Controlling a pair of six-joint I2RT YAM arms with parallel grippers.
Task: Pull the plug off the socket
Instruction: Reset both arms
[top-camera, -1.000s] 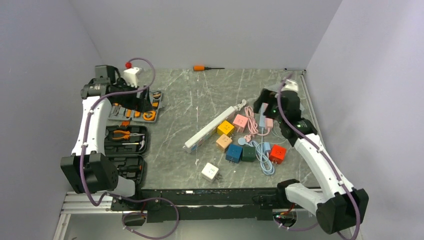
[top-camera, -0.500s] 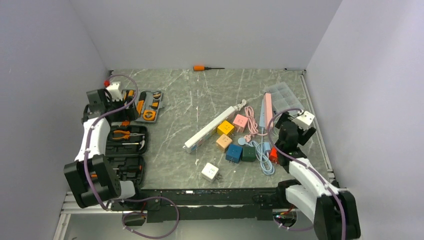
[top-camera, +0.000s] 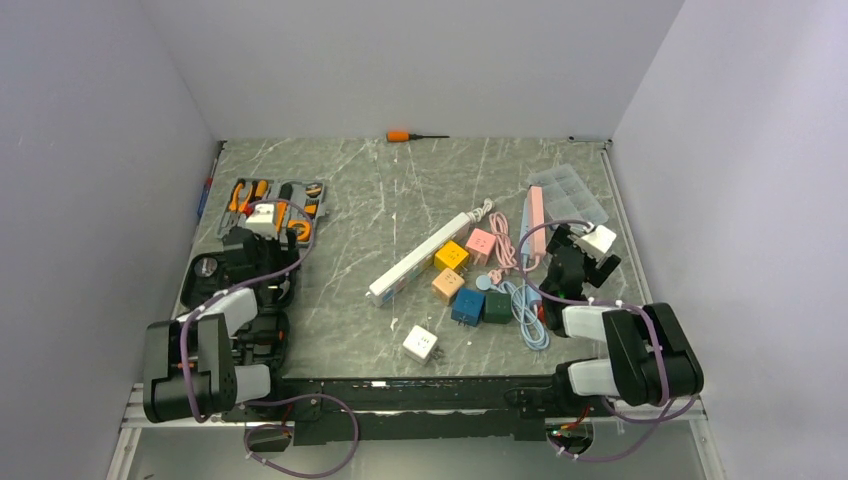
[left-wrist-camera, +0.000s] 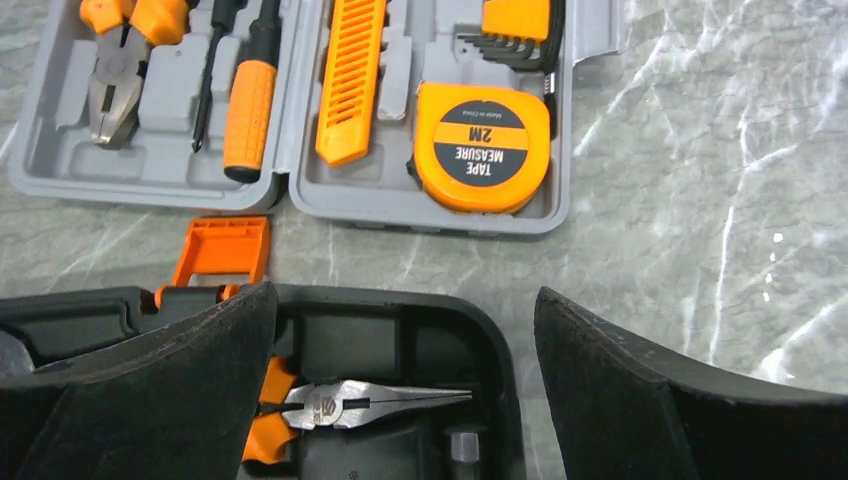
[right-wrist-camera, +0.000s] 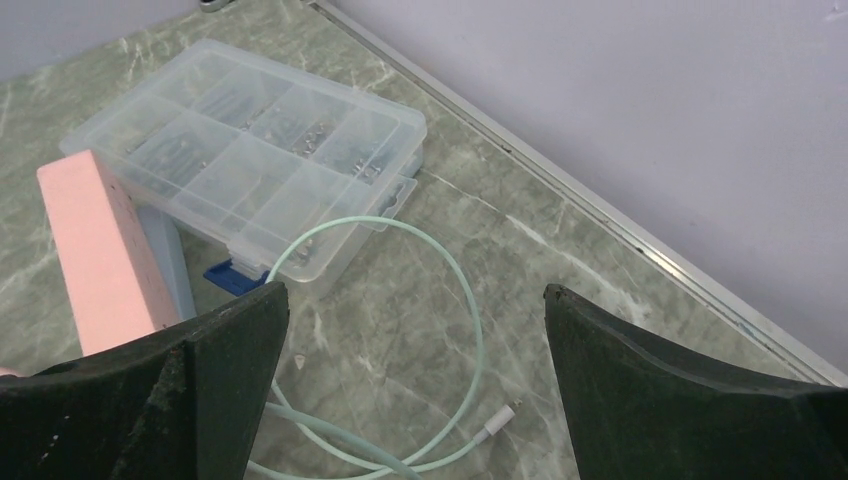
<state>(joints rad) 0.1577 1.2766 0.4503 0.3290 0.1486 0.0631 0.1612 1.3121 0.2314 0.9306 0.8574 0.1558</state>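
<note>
Left end effector (left-wrist-camera: 405, 295) hangs over the black tool case (left-wrist-camera: 400, 340) at 9 o'clock, and right end effector (right-wrist-camera: 415, 290) is near the clear organiser box (right-wrist-camera: 250, 130) at 3 o'clock. Both have jaws wide apart and carry nothing. The white socket strip (top-camera: 425, 258), a long rigid plastic bar, lies mid-desk, and glossy cube plugs (top-camera: 451, 256) lie loose just beside it toward 4 o'clock. None looks seated, so the pull seems done, though this is not certain. Soft cables (top-camera: 527, 300) coil on the marbled desk (top-camera: 380, 190).

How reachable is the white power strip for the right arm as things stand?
Probably yes. The right claw is open and empty, and the white power strip lies uncovered; the pink cable and cube adapters between sit low, passable from above.
</note>
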